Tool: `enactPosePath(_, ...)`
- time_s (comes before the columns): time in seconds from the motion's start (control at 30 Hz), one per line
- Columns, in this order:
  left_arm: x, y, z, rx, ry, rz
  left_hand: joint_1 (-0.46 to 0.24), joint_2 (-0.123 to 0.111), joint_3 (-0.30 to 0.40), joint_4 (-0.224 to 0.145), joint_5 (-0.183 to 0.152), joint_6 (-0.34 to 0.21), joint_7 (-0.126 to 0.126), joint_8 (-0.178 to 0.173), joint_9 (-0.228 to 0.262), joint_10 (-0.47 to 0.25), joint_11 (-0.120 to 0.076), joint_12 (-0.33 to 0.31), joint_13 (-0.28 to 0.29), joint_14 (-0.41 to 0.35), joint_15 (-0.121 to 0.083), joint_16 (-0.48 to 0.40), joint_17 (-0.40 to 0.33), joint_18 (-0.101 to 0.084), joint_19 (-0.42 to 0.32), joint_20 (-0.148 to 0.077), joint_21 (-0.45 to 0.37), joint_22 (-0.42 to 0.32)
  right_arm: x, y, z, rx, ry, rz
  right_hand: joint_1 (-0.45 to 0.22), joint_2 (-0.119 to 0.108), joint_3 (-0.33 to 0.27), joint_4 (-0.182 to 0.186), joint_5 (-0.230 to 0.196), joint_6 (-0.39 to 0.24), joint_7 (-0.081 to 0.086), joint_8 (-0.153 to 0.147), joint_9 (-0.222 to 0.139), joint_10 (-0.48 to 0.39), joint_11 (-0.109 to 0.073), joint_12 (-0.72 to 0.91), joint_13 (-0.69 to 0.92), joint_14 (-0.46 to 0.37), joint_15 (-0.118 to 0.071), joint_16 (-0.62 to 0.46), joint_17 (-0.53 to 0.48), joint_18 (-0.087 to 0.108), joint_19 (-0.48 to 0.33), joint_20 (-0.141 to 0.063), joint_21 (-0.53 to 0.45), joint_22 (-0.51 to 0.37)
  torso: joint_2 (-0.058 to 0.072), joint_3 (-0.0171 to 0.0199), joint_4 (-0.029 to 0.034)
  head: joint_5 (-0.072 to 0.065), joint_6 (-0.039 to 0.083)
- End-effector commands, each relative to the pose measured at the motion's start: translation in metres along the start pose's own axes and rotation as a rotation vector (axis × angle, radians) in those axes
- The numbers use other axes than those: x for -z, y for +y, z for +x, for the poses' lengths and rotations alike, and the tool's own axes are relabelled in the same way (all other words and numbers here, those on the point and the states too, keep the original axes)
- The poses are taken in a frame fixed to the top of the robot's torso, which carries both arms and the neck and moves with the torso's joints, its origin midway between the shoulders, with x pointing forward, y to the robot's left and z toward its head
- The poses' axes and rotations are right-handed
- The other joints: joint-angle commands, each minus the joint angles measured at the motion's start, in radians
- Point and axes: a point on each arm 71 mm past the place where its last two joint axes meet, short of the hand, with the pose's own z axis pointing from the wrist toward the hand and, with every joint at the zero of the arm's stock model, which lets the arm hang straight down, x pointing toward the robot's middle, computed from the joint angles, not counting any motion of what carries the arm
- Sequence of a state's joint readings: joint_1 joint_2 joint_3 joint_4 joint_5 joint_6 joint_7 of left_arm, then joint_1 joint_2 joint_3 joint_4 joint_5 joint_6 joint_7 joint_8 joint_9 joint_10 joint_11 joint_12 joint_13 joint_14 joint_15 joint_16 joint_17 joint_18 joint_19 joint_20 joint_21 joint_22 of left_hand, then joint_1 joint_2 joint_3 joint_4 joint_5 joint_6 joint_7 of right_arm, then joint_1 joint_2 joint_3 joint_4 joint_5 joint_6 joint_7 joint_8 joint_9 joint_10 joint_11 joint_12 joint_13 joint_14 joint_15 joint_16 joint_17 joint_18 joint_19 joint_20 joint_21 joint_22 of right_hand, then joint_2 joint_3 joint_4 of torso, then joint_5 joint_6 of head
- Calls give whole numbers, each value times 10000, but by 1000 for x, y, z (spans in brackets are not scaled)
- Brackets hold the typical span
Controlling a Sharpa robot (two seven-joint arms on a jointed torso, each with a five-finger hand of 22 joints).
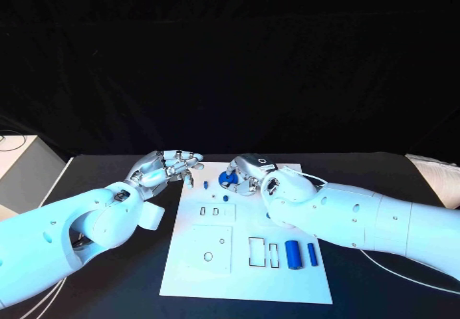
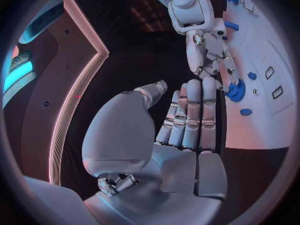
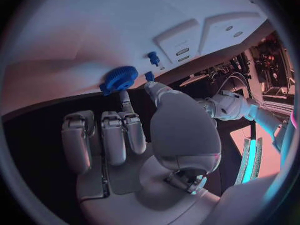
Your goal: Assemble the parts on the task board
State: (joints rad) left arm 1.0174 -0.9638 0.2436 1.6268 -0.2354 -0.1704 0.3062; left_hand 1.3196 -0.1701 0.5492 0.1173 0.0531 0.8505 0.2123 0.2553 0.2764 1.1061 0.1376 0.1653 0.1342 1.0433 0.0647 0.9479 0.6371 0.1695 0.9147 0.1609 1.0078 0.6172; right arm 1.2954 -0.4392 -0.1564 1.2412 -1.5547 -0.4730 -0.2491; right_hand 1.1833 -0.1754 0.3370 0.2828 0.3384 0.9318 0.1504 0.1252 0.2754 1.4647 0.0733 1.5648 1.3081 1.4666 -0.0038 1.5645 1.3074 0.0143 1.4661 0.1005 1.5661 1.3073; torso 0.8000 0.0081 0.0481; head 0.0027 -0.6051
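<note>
At the far end of the board, near its top edge, I see a blue gear standing on the white surface. My right hand sits over it there, arm reaching in across the board's right side. From the right wrist camera, the gear shows toothed and round, with one fingertip touching its edge and the thumb close beside it; I cannot tell whether the hand actually pinches it. The other fingers lie side by side, bent toward the palm.

My left hand hovers just off the board's left edge, near the same far end, holding nothing. In the left wrist camera its fingers stand straight and pressed together, thumb apart, and beyond them the right hand reaches down to the gear.

Small blue pegs lie on the board just this side of the gear. Nearer me, by the right edge, two blue cylinders lie side by side next to narrow rectangular slots. A raised square plate with a hole sits on the board's left half.
</note>
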Motion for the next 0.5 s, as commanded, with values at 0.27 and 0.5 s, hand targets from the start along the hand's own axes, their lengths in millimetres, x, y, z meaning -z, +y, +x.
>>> enactPosePath(0.27, -1, -1, 2, 36, 161, 85, 29, 73, 52, -11, -34, -68, -8, -55, 11, -46, 1, -24, 15, -30, 7, -51, -11, 149, -66, 8, -28, -15, 3, -3, 9, 320, 769, 155, -17, -140, 36, 3, -84, -61, 11, -70, -14, 1061, -21, 60, 2627, 1032, -62, 50, 2590, -143, 1047, -61, 47, 2635, -6, 11, 3, -13, -3)
enactPosePath(0.5, 0, -1, 2, 32, 153, 84, 29, 73, 52, -11, -34, -68, -8, -55, 11, -46, 1, -24, 15, -30, 7, -51, -11, 149, -66, 8, -28, -15, 6, -3, 7, 244, 596, 92, -26, -152, 32, 10, -123, -41, 10, -66, -12, 1061, -22, 60, 2627, 1032, -63, 50, 2589, -143, 1047, -62, 47, 2635, -6, 12, -6, -4, -2)
